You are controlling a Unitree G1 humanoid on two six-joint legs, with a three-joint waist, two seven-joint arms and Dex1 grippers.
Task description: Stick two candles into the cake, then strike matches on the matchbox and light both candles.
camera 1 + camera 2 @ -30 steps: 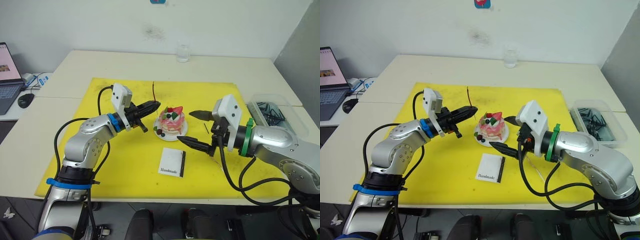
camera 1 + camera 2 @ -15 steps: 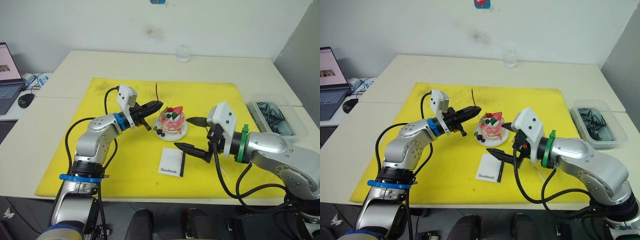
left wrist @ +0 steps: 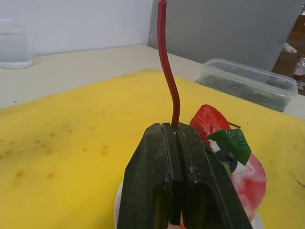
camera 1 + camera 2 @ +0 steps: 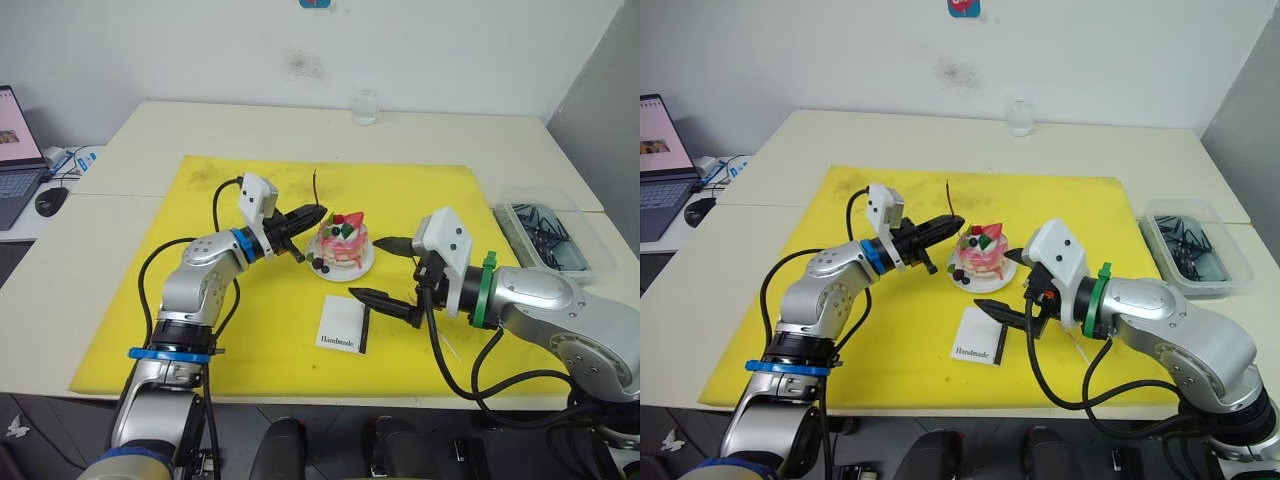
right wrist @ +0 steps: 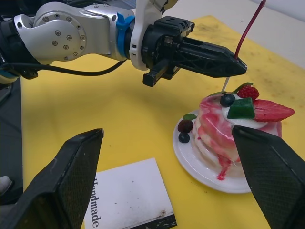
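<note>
Laptop (image 4: 15,150), far left on the side table, with a mouse (image 4: 50,200) beside it; both well apart from the work.

Yellow mat (image 4: 220,330), covering the middle of the table; bears all task items.

Left gripper (image 4: 313,214), fingers clamped on the reddish candle (image 4: 317,189); the taper stands nearly upright, slightly bent, and its pale wire end points down just above the near-left edge of the cake top. Step in hand, by judgement: planting the first candle. To do it well, keep the taper vertical, lower the wire straight into the soft cream between the blueberry and the strawberry, press gently so the thin wax does not buckle, and let go only once it stands alone.

Cake (image 4: 343,245), pink and white on a small white plate (image 4: 362,270), centre of mat; loose dark berries lie on the plate's left rim. The fruit topping crowds the entry spot.

Matchbox (image 4: 344,324), flat on the mat, near side of the cake, strike strip to its right.

Right gripper (image 4: 385,268), fingers spread wide and empty, hovering just right of the cake and above the matchbox edge; close enough to hinder if either arm swings.

Glass (image 4: 366,106), at the table's far edge.

Plastic tub (image 4: 545,232), far right, holding dark items.
</note>
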